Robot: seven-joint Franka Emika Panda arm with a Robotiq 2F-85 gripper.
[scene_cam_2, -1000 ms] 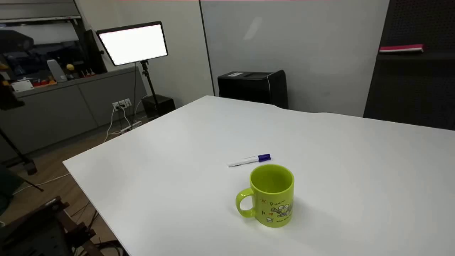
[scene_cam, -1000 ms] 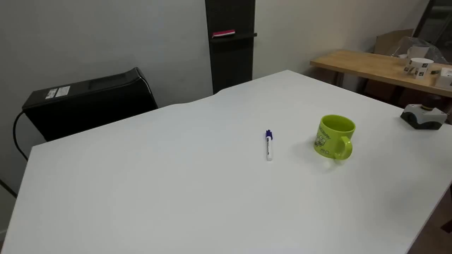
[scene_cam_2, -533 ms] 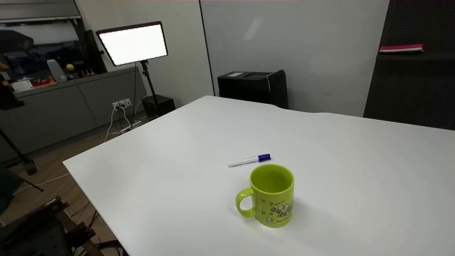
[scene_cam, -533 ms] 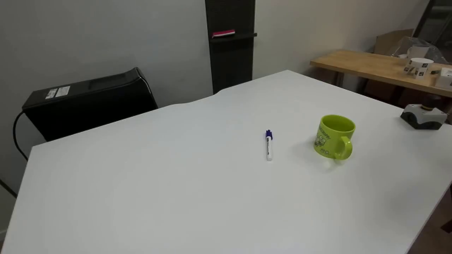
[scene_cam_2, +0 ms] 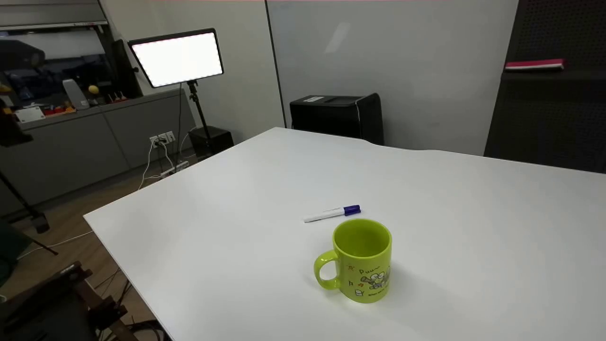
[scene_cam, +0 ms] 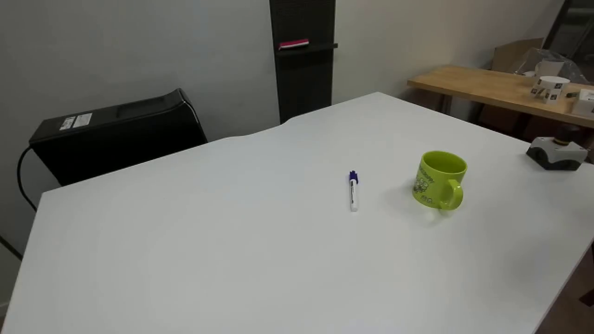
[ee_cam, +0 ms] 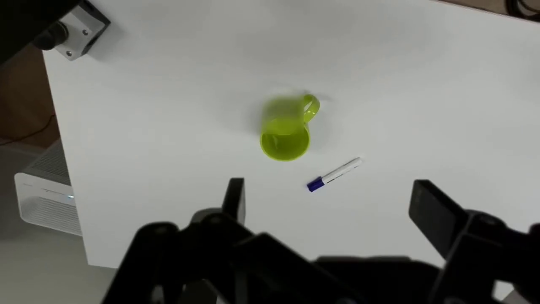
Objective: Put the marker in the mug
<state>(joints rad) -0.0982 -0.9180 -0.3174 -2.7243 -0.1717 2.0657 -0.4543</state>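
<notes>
On the smooth table (scene_cam: 209, 232), glossy cylindrical mug (scene_cam: 436, 181), slim marker (scene_cam: 354, 192).

White desk (scene_cam_2: 236, 180), pale grey wall (scene_cam_2: 426, 76) behind it, bright rectangular light panel (scene_cam_2: 177, 58) on a stand (scene_cam_2: 200, 110), low grey cabinets (scene_cam_2: 75, 151) beneath a dark window (scene_cam_2: 52, 71), brown floor (scene_cam_2: 80, 253), wooden side table (scene_cam: 478, 83)

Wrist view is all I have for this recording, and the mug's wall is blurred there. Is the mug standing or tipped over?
Observer: Standing. In both exterior views the mug is upright on the white table, opening facing up.
Operator: Is anything printed on its wall?
Observer: Yes, cartoon prints show on it in both exterior views.
Operator: Anything in the background that I'd miss?
Observer: A light panel, switched on, in an exterior view.
</notes>
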